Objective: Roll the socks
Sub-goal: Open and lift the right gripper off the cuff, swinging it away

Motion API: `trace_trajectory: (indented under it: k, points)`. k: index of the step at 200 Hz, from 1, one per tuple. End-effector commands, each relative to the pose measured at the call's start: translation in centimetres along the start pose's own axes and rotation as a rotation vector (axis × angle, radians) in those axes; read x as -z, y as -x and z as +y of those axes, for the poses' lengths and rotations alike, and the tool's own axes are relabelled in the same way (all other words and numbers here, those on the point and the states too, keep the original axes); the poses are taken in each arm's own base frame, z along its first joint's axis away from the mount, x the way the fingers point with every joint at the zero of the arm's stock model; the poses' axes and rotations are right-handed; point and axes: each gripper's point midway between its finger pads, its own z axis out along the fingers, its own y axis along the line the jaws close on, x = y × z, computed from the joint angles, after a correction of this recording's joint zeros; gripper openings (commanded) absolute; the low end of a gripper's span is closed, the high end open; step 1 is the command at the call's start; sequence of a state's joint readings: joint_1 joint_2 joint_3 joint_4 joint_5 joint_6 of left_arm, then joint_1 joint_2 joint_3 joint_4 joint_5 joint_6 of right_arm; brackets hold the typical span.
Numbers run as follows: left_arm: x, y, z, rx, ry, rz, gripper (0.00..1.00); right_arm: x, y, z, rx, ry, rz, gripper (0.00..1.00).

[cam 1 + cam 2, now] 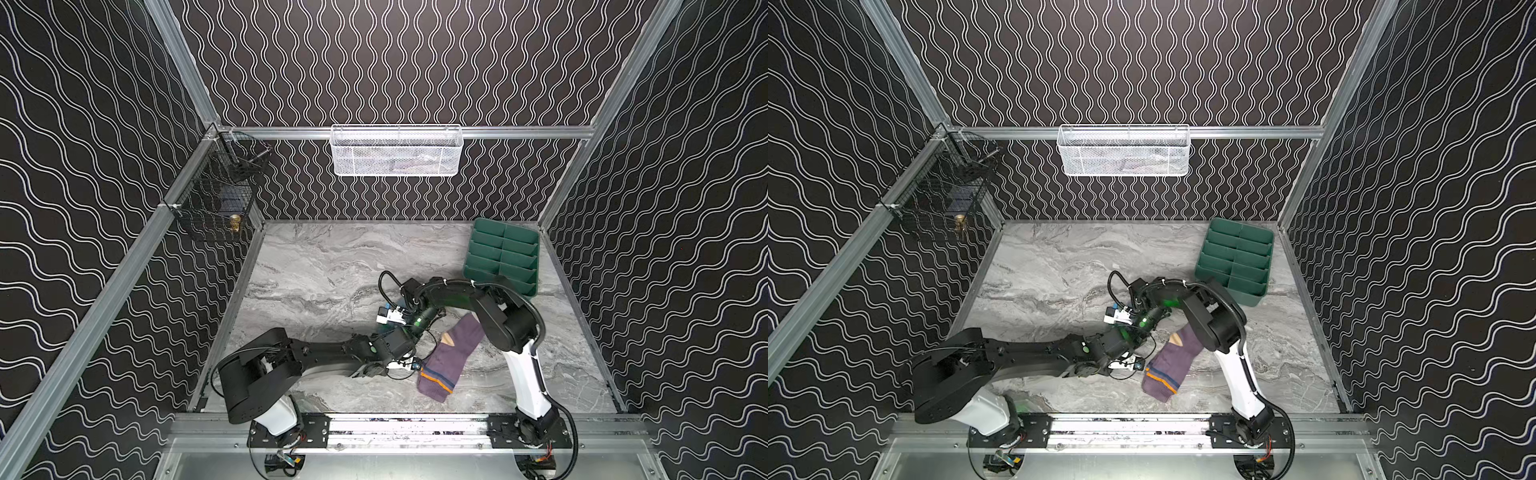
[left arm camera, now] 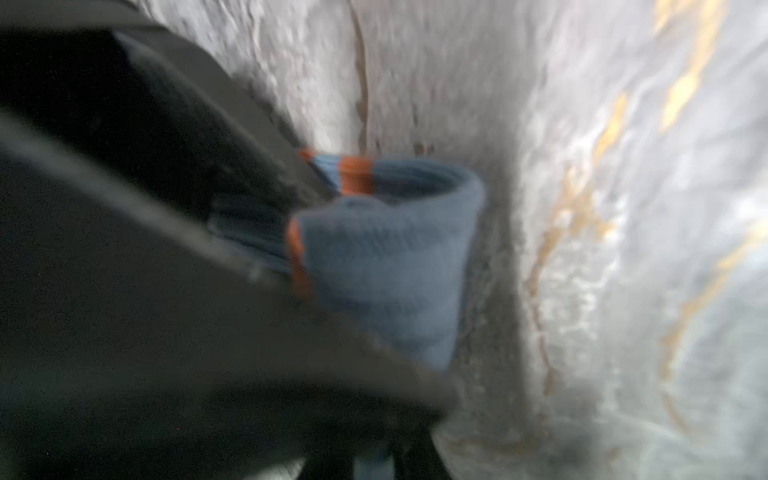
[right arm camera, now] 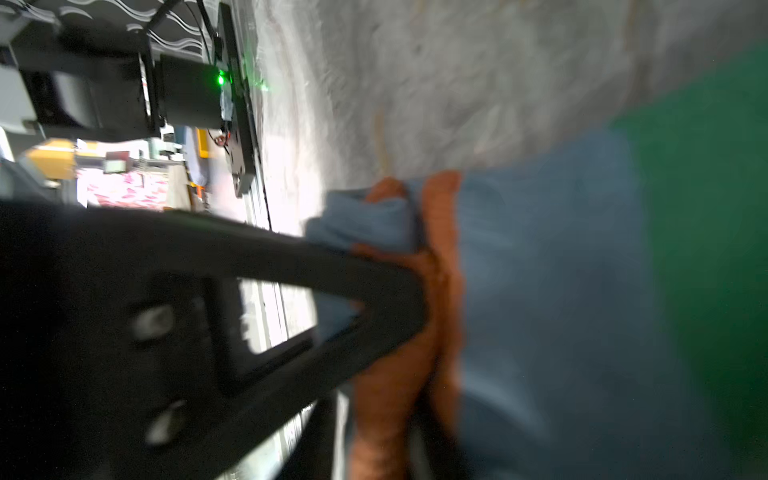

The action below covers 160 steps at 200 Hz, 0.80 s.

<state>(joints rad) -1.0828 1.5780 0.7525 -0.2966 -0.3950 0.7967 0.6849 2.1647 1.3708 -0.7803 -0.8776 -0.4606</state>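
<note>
The left pincer (image 2: pixel 374 282) was pinched shut on the light blue sock (image 2: pixel 386 266), which sat bunched between the two arms near the middle of the marble desk (image 1: pixel 316 270). The right pincer (image 3: pixel 424 365) touched its orange cuff (image 3: pixel 440 232); gripping or spread, I couldn't tell. The purple sock (image 1: pixel 449 353) lay flat just beside them.
</note>
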Motion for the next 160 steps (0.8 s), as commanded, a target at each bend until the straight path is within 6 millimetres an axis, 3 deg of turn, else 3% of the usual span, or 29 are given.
trace_trajectory:
  k: [1,17,23,52,73,94,100,116,121,131,141,150,160]
  points:
    - [0.5,-0.1,-4.8,0.019,-0.231,0.002,0.0,2.8,0.1,-6.1,0.094,-0.386,0.007,0.42]
    - [0.5,-0.1,-5.8,0.043,-0.275,0.012,0.0,4.5,1.2,-5.7,0.132,-0.43,-0.062,0.47]
    - [0.5,0.0,-6.1,0.058,-0.295,0.009,0.0,5.3,1.6,-5.5,0.14,-0.445,-0.088,0.55]
    - [0.6,0.5,-7.0,0.08,-0.363,0.009,0.0,9.7,3.5,-4.3,0.161,-0.51,-0.211,0.57]
    - [0.7,0.6,-7.2,0.093,-0.405,0.028,0.0,15.8,5.3,-2.8,0.172,-0.619,-0.383,0.57]
    - [0.9,0.7,-7.6,0.117,-0.472,0.041,0.0,23.6,6.6,-0.6,0.166,-0.759,-0.639,0.57]
    - [1.0,0.7,-7.6,0.133,-0.497,0.038,0.0,26.7,6.4,0.0,0.151,-0.81,-0.743,0.57]
    - [1.8,1.0,-7.7,0.198,-0.603,-0.003,0.0,32.8,5.6,3.4,0.16,-0.966,-1.019,0.57]
    - [2.0,1.1,-7.5,0.223,-0.629,-0.017,0.0,34.7,5.1,4.7,0.167,-1.02,-1.111,0.61]
    - [2.2,1.3,-7.0,0.283,-0.684,-0.054,0.0,36.5,3.3,6.5,0.169,-1.08,-1.272,0.64]
    - [2.5,1.6,-6.6,0.327,-0.745,-0.093,0.0,38.3,1.2,8.3,0.128,-1.094,-1.459,0.77]
    - [2.4,1.7,-6.1,0.353,-0.763,-0.108,0.0,38.8,-0.9,9.5,0.085,-1.065,-1.59,0.9]
    - [2.3,1.9,-5.9,0.368,-0.802,-0.121,0.0,38.6,-2.5,11.4,0.125,-1.005,-1.691,0.93]
